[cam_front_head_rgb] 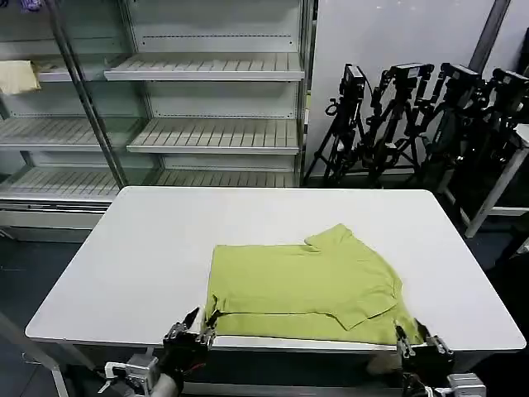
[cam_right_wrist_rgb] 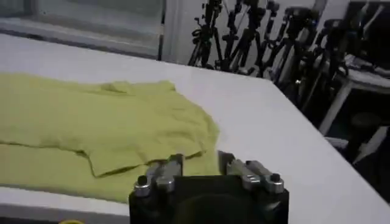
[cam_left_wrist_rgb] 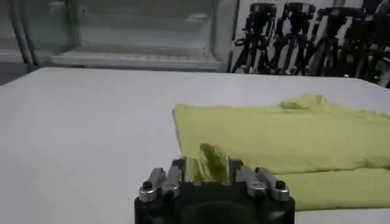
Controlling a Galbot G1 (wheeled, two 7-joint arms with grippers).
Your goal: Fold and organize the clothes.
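At tabletop's near edge: lime T-shirt partly folded, sleeves tucked in, further folds pending. Left gripper fingers open at near-left hem corner. Right gripper at near-right corner, fingers open, not gripping.

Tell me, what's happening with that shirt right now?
Left gripper open at T-shirt corner. Right gripper open at other near corner. Table otherwise clear.

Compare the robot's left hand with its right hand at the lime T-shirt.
The left hand is open at a raised fold of the lime-green soft-fabric T-shirt; the right hand is also open, gripping nothing. The left hand is at the shirt's near left corner, the right hand at its near right corner. Both hover above the white table's near edge.
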